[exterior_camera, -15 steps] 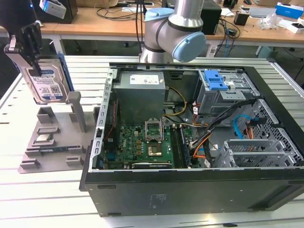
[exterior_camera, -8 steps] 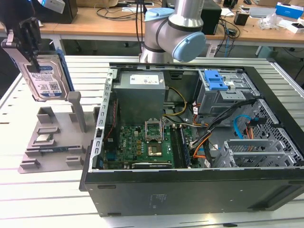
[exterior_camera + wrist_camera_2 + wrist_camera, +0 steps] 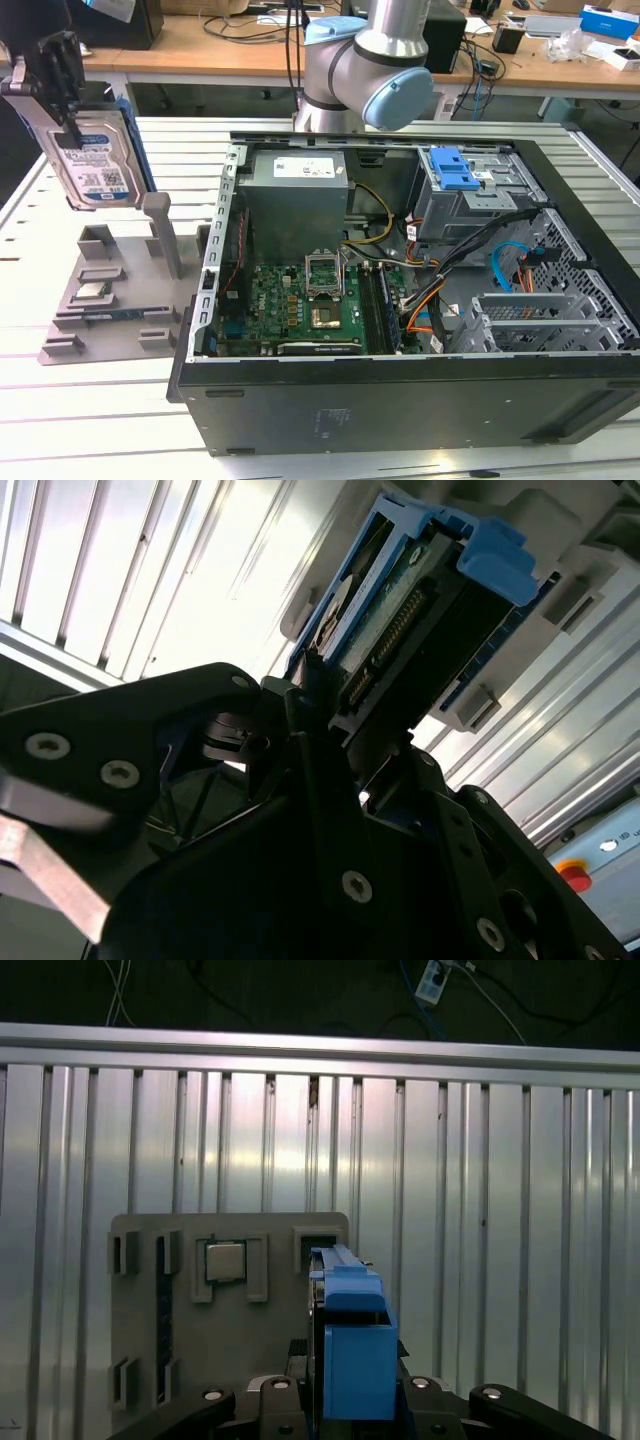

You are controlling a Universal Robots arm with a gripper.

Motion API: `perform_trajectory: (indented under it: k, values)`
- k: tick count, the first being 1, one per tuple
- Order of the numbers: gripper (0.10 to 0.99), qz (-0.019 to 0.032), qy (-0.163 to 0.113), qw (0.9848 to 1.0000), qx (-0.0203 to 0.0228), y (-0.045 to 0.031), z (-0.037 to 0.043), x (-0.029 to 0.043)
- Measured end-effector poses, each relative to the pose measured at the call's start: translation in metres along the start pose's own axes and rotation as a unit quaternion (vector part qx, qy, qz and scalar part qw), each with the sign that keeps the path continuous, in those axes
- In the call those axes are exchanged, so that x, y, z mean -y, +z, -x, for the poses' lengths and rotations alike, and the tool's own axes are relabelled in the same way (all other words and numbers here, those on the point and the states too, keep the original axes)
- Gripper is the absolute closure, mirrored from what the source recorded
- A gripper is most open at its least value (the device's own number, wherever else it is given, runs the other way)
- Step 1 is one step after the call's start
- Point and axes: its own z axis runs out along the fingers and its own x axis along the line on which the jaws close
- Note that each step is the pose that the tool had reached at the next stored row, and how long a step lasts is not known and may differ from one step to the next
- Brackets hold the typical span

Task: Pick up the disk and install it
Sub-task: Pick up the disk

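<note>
The disk (image 3: 97,163), a silver hard drive with a white-and-blue label in a blue bracket, hangs upright in the air at the exterior view's left. My gripper (image 3: 62,105) is shut on its top edge. It hangs above the grey holder block (image 3: 110,310), apart from it. In the second wrist view the black fingers (image 3: 300,705) clamp the disk (image 3: 400,620) by its connector end. In the first wrist view the disk's blue bracket (image 3: 352,1345) stands edge-on between the black gripper parts (image 3: 345,1405), over the holder block (image 3: 200,1350).
An open computer case (image 3: 400,405) lies at the exterior view's right with its motherboard (image 3: 300,305) exposed. A grey drive cage with a blue latch (image 3: 455,170) sits at its far side. A small square chip (image 3: 92,291) rests in the holder block. The arm's base (image 3: 365,70) stands behind the case.
</note>
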Motion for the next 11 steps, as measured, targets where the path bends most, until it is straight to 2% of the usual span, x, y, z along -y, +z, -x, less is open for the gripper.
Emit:
perform_trajectory:
  k: [11]
  values:
    - [0.718, 0.0, 0.0, 1.0, 0.0, -0.0098, 0.0004, -0.0004]
